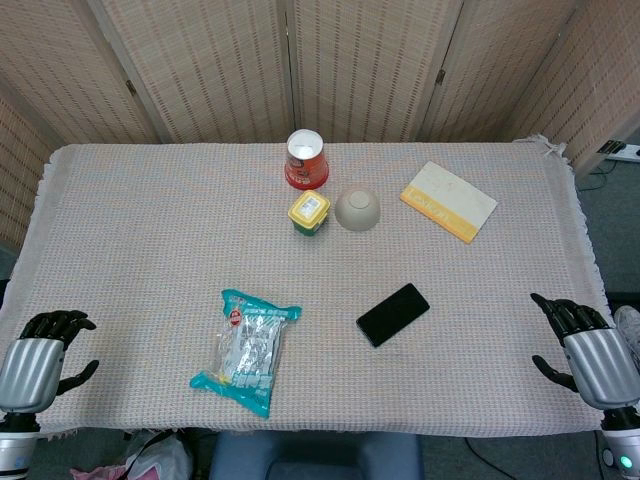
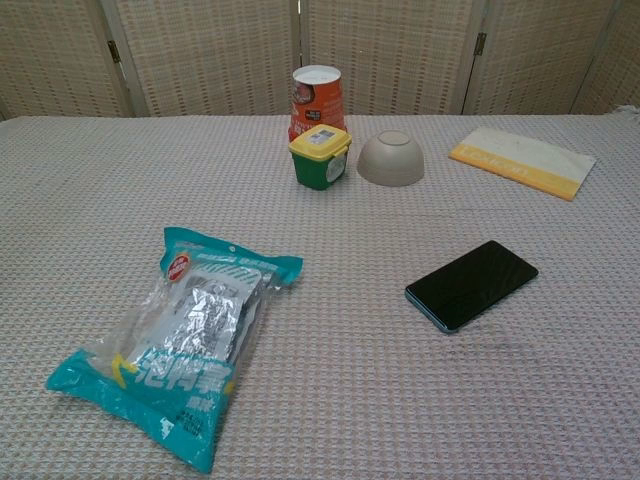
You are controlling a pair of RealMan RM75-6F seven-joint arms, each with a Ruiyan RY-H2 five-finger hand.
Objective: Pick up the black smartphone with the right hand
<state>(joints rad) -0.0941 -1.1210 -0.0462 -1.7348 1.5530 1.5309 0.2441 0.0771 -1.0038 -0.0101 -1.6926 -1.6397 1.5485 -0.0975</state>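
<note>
Glossy black smartphone [image 2: 471, 284], crinkly clear-and-teal plastic packet [image 2: 180, 340], coarse woven tablecloth [image 2: 350, 400].

Black smartphone [image 1: 393, 314], glossy dark screen up, lying flat and angled on the woven cloth, well in front of the upturned bowl [image 1: 357, 209], untouched

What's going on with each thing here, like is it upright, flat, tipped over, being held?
Smartphone: flat, screen dark, not held.
Bowl: upside down.
Red cup: upside down.
Green jar: upright, yellow lid on.
Snack bag: lying flat.
Booklet: flat, closed.
Left hand: holding nothing, at table edge.
Right hand: holding nothing, clear of the phone.
</note>
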